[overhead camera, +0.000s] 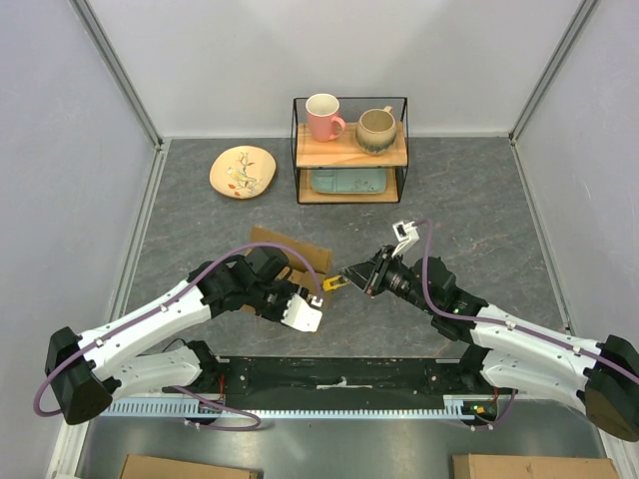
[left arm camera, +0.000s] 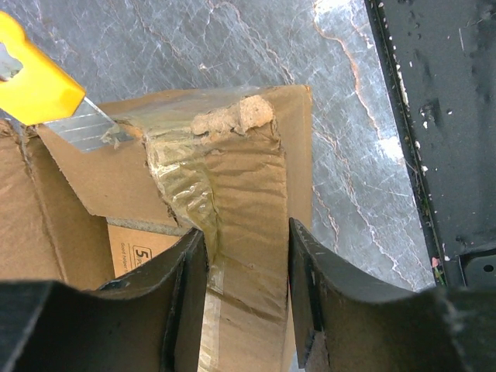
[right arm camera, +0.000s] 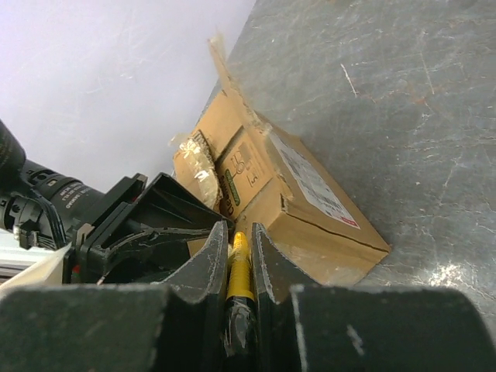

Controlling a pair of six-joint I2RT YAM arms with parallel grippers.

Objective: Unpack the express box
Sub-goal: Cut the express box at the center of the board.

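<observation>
- Express box [overhead camera: 290, 249]: it lies on the grey worktop [overhead camera: 469, 200] near the middle, between the two arms. Its top flaps are partly raised, and the crinkled clear tape [left arm camera: 182, 174] is torn at one corner. The white label [right arm camera: 314, 182] is on a long side wall.
- Left claw [left arm camera: 248, 231]: about half open. Its two black fingers [left arm camera: 318, 302] stand on either side of a taped cardboard flap of the box. The flap fills the gap between them, so they appear to pinch it.
- Right claw [right arm camera: 239, 231]: nearly closed, clamped on the handle of a yellow utility knife [right arm camera: 239, 271].
- Knife blade [left arm camera: 89, 128]: extended, with its tip at the taped seam on the box top, just beside the torn corner.
- Background: a wire rack [overhead camera: 296, 150] stands at the far edge. It carries a pink mug [overhead camera: 323, 117] and a beige mug [overhead camera: 376, 130] on its upper shelf and a pale tray [overhead camera: 347, 181] below. A decorated plate [overhead camera: 243, 172] lies to the left of the rack.
</observation>
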